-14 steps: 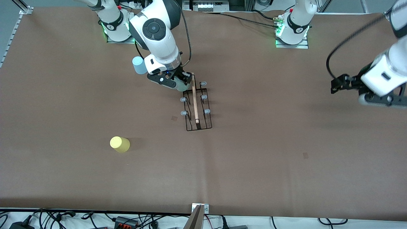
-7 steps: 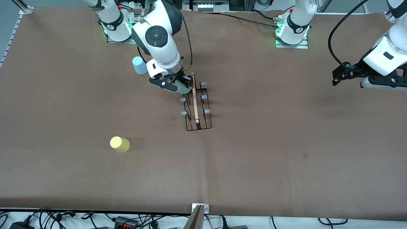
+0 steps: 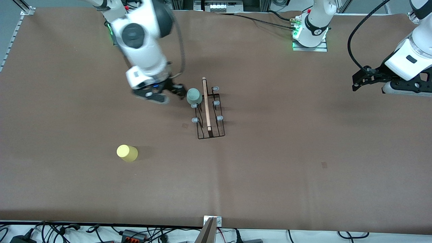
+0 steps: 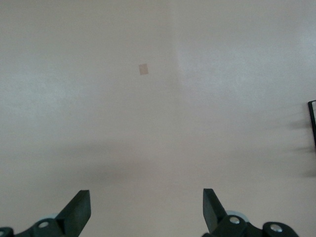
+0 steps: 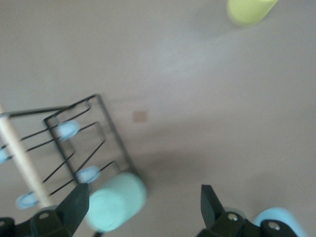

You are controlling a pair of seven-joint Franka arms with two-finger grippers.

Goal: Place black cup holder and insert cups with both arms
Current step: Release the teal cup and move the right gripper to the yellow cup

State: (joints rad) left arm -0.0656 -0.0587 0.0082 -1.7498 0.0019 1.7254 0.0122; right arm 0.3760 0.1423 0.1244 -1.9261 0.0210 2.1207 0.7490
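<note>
Rack: I see the rack (image 3: 210, 111) standing mid-table, its wooden rod (image 3: 206, 103) running along the top, pale capped pegs (image 3: 195, 119) on both sides.
Green cup: I see the green cup (image 3: 194, 96) sitting upside down on the rack's peg at the end nearest the robot bases, on the right arm's side of the rod.
Right gripper: my right gripper (image 3: 167, 94) is just beside the green cup, toward the right arm's end of the table, fingers spread and holding nothing.
Yellow cup: the yellow cup (image 3: 127, 153) lies on the table, nearer the front camera than the rack and well apart from it.
Blue cup: I see only a blue edge (image 5: 276, 217) in the right wrist view.
Left gripper: my left gripper (image 3: 358, 82) waits over the left arm's end of the table, fingers (image 4: 79, 212) spread, empty.
</note>
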